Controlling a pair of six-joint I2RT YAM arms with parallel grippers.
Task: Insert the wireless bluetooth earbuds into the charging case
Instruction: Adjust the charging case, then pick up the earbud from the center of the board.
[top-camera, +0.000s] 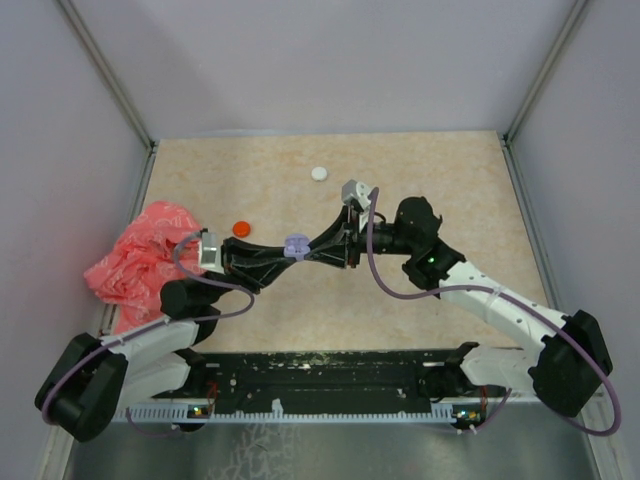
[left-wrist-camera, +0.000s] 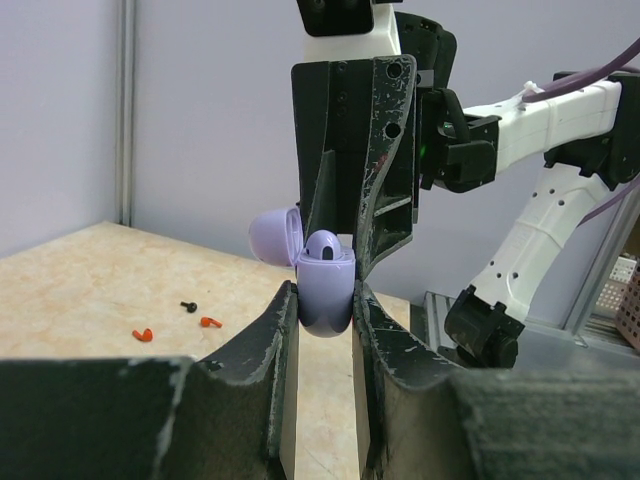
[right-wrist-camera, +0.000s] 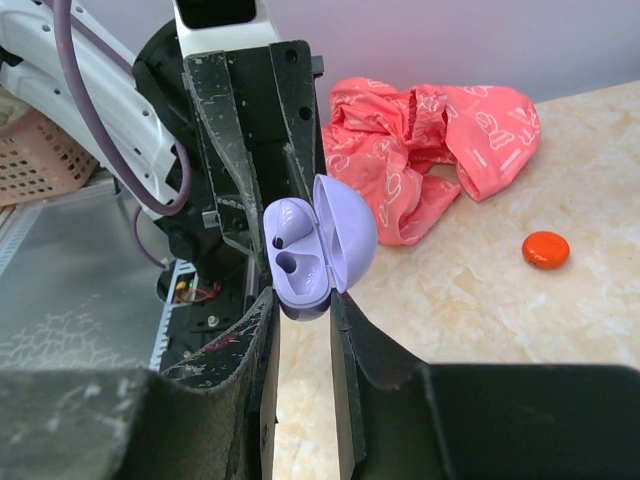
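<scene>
This is a robotics lab test cell. A beige, stone-patterned tabletop (top-camera: 420, 170) is boxed in on three sides by plain pale grey wall panels (top-camera: 330, 60), which meet at bare aluminium frame posts (top-camera: 105, 75). Along the tabletop's near edge runs a scuffed black mounting rail (top-camera: 330, 372). Two white-and-black robot arms (top-camera: 500, 305) are bolted at its ends, trailing loose purple cables (top-camera: 369, 245).

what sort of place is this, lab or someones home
Most likely a robot lab test cell: a left arm and right arm bolted at the edge of a beige table, plain grey walls on metal framing, props like a lilac charging case and pink cloth.
</scene>
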